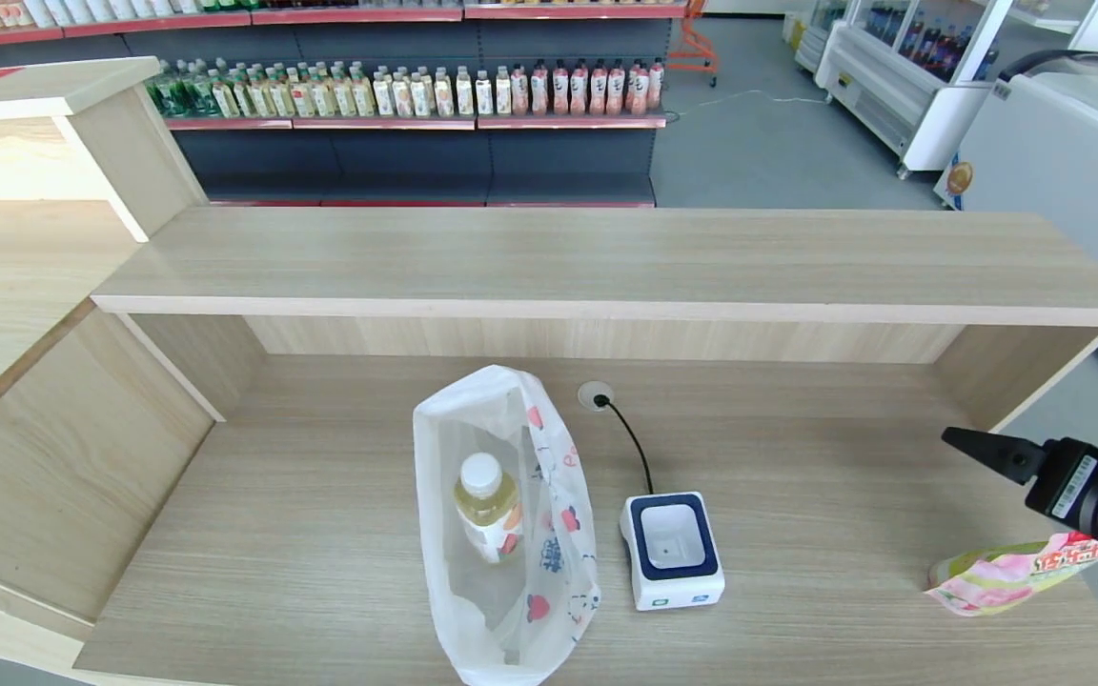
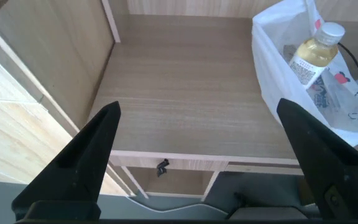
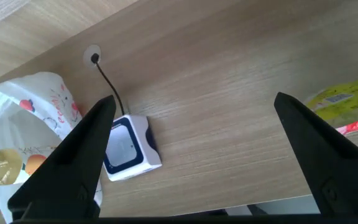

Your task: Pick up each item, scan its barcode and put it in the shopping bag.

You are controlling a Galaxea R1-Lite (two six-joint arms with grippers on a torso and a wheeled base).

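Lying partly hidden by the right arm (image 1: pixel 1097 495), glossy pouch (image 1: pixel 997 581) just outside parted right jaws, boxy scanner (image 1: pixel 673 551) off their other side, crinkled translucent bag (image 1: pixel 559 543) holding bottle (image 1: pixel 487 510) beside parted left jaws, grained worktop (image 1: pixel 844 534).

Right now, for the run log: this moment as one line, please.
bottle: in shopping bag | pouch: on counter | scanner: beside shopping bag | left gripper: open | right gripper: open

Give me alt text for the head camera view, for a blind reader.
A white shopping bag holding a drink bottle stands on a wooden counter, a barcode scanner beside it. At the counter's right edge lies a pink-green pouch, the robot's right hand near it.
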